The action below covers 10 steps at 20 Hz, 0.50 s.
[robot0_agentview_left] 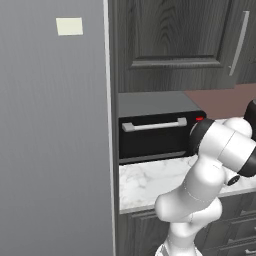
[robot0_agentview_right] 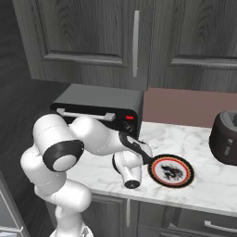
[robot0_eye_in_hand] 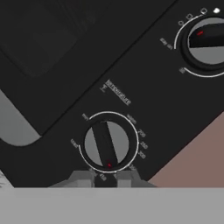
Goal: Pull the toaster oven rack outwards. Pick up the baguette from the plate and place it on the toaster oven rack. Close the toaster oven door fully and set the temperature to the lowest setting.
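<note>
The black toaster oven (robot0_agentview_left: 155, 106) (robot0_agentview_right: 99, 99) stands on the marble counter with its door (robot0_agentview_left: 150, 141) shut and the silver handle (robot0_agentview_left: 154, 125) across the top. The rack and the baguette are hidden. The plate (robot0_agentview_right: 158, 163), with an orange-red rim, lies bare on the counter right of the oven. In the hand view my gripper (robot0_eye_in_hand: 103, 179) sits at the temperature knob (robot0_eye_in_hand: 106, 143). Its fingertips (robot0_eye_in_hand: 81, 178) are a narrow gap apart, flanking the lower end of the knob's ridge. The ridge's red mark points down toward me.
A second knob (robot0_eye_in_hand: 205, 41) sits above the temperature knob. A large dark rounded vessel (robot0_agentview_right: 227, 136) stands at the counter's right. A tall grey panel (robot0_agentview_left: 52, 150) walls off the left of the oven. Dark cabinets (robot0_agentview_right: 134, 37) hang above.
</note>
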{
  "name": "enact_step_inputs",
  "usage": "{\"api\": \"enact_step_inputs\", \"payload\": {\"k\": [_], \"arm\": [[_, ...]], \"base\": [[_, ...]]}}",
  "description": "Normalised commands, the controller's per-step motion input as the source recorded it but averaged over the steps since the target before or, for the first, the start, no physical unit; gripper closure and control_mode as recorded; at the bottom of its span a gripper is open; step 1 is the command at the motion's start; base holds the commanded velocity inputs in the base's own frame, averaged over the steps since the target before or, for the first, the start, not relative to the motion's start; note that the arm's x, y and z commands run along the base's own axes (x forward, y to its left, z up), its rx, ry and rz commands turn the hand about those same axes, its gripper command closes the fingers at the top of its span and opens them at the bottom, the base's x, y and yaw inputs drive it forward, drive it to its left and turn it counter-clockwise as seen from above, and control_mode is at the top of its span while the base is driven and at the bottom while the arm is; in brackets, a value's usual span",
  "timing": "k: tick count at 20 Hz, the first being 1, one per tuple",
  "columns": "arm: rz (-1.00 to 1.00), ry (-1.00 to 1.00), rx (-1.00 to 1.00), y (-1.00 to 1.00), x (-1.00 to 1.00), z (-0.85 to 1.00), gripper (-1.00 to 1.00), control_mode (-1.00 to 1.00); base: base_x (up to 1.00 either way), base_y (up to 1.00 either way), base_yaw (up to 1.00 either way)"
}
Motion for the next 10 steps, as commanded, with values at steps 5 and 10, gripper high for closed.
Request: {"api": "enact_step_inputs", "payload": {"k": [5,10], "arm": [[0.04,-0.11,-0.12,0.00,0.00,0.31,1.00,-1.00],[0.04,-0.06,-0.13,0.00,0.00,0.25,1.00,-1.00]], "base": [[0.00,0.00,0.00],[0.00,0.00,0.00]]}}
